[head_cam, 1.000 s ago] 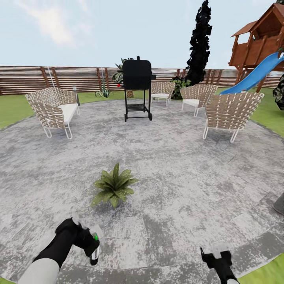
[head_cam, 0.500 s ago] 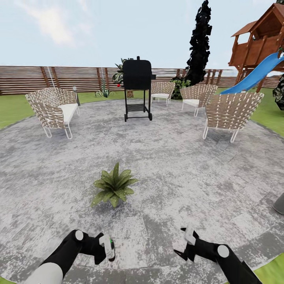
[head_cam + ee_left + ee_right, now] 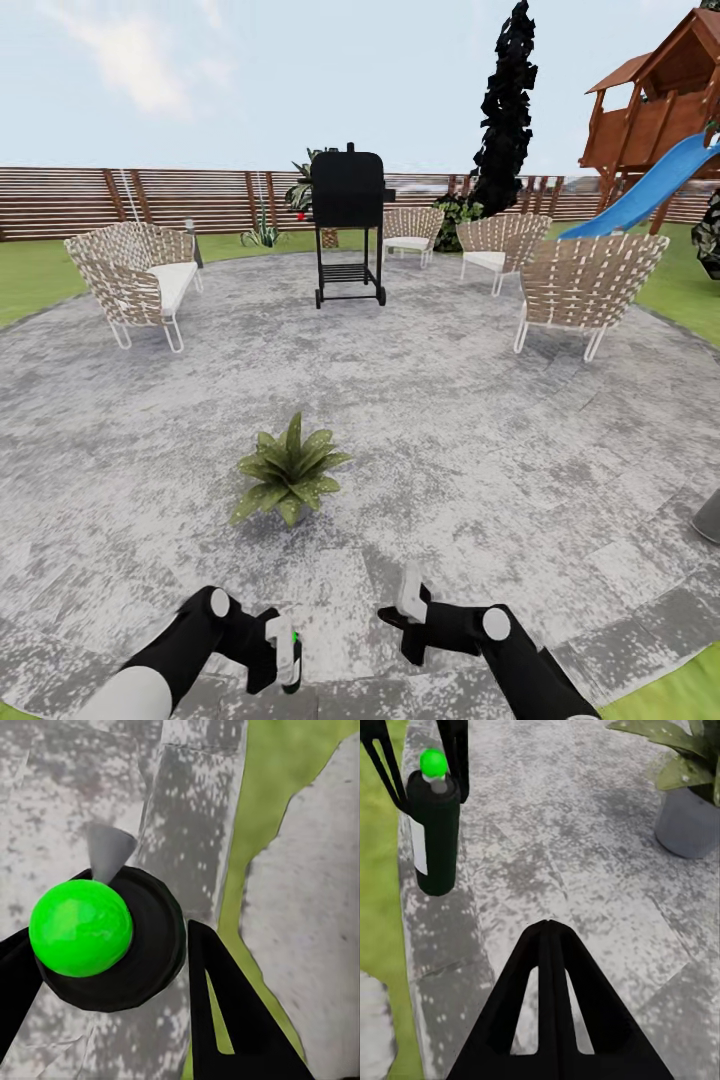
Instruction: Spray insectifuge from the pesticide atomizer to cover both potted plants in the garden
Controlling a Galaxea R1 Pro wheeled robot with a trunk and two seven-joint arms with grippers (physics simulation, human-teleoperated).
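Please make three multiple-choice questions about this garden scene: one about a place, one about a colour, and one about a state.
1. Where does the potted plant stand?
A. on the lawn by the fence
B. on the grey paved patio
C. on a wicker chair

2. What colour is the slide?
A. red
B. yellow
C. blue

3. What is the state of the left gripper?
A. shut on the pesticide atomizer
B. open and empty
C. pressed against the grill

Answers:
1 B: in the head view, grey paving lies all around the pot.
2 C: the chute coming down from the wooden play tower is blue.
3 A: the right wrist view shows the black fingers clamped on the bottle's top.
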